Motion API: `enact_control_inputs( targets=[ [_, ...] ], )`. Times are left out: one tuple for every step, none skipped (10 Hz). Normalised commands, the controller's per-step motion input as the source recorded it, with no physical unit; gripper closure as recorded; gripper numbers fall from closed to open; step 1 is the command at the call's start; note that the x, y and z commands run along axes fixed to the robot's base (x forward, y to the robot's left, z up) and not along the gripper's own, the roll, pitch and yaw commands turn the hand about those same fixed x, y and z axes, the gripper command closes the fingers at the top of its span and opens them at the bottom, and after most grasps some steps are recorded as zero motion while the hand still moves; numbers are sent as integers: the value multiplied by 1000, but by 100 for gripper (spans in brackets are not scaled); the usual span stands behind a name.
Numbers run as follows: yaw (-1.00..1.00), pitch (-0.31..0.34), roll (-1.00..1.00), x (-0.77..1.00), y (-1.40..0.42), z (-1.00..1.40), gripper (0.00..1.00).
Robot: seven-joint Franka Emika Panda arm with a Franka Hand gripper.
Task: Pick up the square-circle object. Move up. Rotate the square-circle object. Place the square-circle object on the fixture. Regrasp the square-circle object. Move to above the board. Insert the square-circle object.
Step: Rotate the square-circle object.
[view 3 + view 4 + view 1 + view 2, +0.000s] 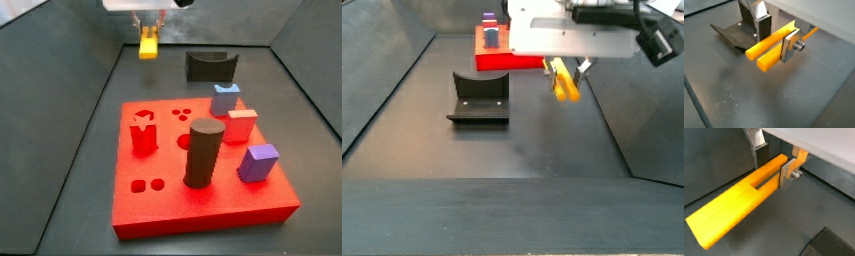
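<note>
So the gripper [774, 35] was up in the air, off to one side of the fixture [478, 98], with its flat silver fingers [789, 46] clamped on the square-circle object [771, 48]. In both wrist views you could see the plates pinching the piece across its width, and in a side view it hung clear of the floor, lying roughly level [564, 82].

Progress-wise, I'd say the pick-up and the lift were done. Whether the rotation was finished I couldn't tell. Still left by my reckoning: setting it on the fixture, regrasping, carrying it over the board [201, 175] and pushing it in.

The piece itself was a yellow-orange bar, smooth and matte, looked like plastic, with a slot down one end splitting it into two thick prongs [767, 177]. The other end was a solid slab with crisp edges.

The fixture was a dark L-shaped bracket on a base plate, dull black, with a curved dip in its top edge [211, 66], and nothing was on it.

The board sat well apart from the gripper, a thick bright red slab with cut-out holes. A tall dark cylinder peg [202, 152], a blue block [225, 98], a red block [241, 125] and a purple block [259, 162] were standing in it. The floor was plain dark grey, slightly scuffed.
</note>
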Motion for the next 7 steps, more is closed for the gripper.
enact_control_inputs(
  targets=[
    [40, -16, -3, 22, 2, -1000, 100],
    [33, -18, -17, 30, 0, -1000, 100],
    [25, -19, -28, 40, 3, -1000, 100],
    [18, -21, -42, 46, 6, -891, 100],
    [17, -24, -50, 48, 7, -798, 100],
    [14, -25, -64, 44, 8, -619, 100],
    [12, -32, -72, 42, 9, -490, 100]
  ],
)
